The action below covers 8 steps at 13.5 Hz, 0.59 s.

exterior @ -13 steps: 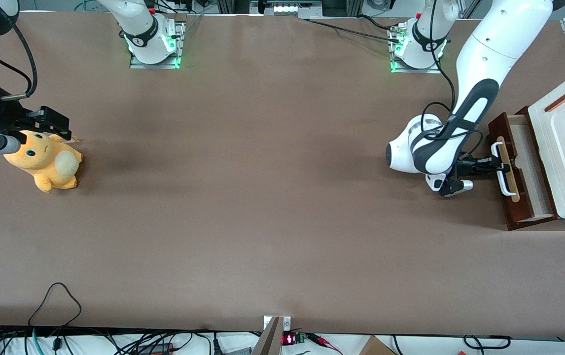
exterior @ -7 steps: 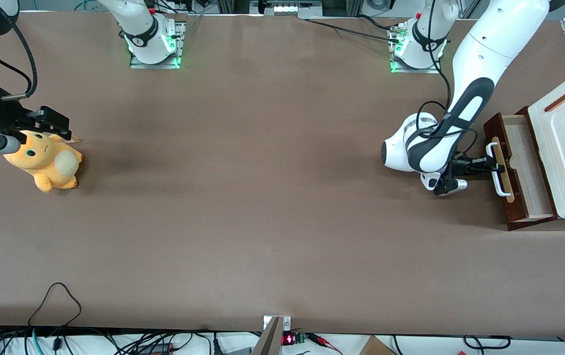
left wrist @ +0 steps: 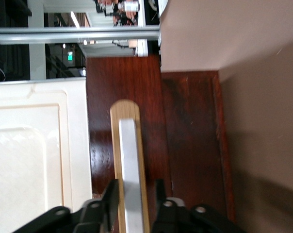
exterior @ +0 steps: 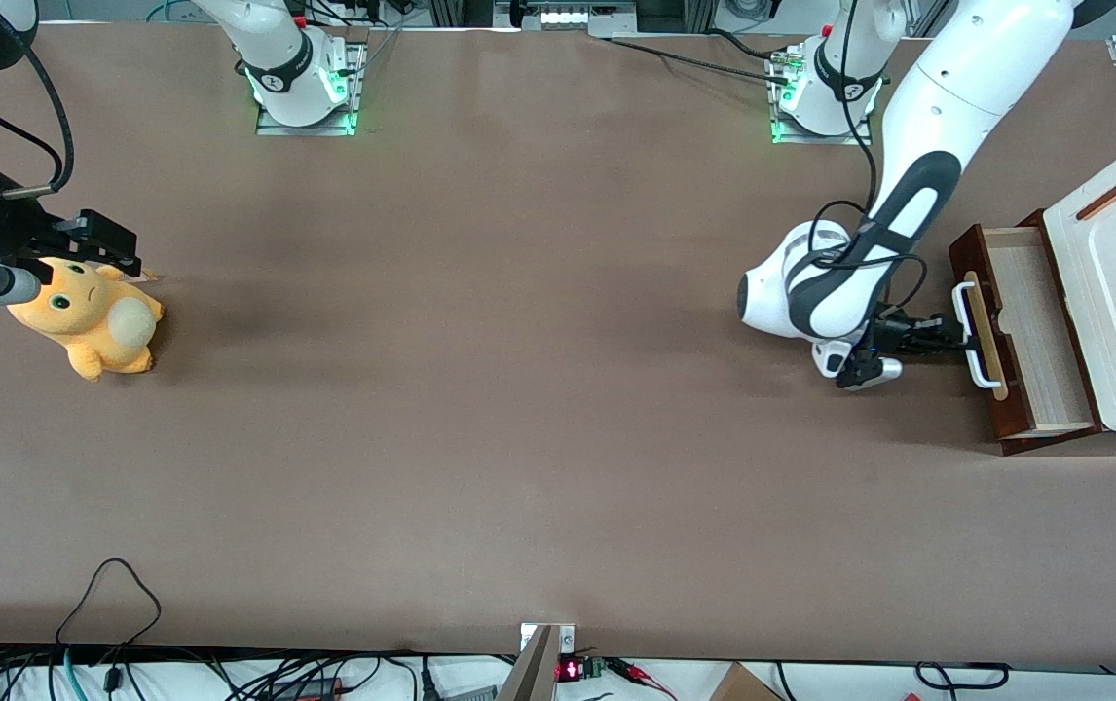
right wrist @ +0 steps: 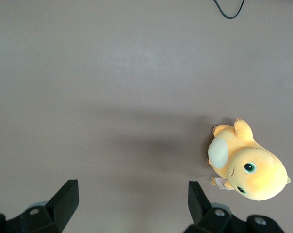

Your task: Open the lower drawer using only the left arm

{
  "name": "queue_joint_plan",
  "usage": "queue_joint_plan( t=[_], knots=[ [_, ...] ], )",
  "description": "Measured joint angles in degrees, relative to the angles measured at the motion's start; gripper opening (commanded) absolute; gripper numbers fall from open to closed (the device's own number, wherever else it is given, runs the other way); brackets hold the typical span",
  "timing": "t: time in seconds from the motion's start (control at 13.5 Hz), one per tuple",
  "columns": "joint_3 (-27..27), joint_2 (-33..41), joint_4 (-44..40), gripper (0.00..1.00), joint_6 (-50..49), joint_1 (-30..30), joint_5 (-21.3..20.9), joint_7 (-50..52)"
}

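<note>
Fingers around one white handle, tool, one lower drawer open

The left arm comes down from its base and bends at a white and dark grey elbow joint, and from there the wrist turns level with the table. The small black gripper sits at the end of this wrist, just beside the joint, and it points away from the parked arm's end. Its two fingers stand close on both sides of the white handle.
</note>
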<state>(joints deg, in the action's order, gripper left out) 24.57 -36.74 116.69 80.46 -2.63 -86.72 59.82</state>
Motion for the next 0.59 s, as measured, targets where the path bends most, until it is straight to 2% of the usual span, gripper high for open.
queue_joint_plan(
  t=[0.3, 0.59],
  knots=[
    [0.3, 0.0, -1.1, 1.0, 0.0, 0.7, 1.3, -0.2],
    [1.7, 1.2, -9.4, 1.0, 1.1, 0.7, 16.1, -1.6]
  ],
)
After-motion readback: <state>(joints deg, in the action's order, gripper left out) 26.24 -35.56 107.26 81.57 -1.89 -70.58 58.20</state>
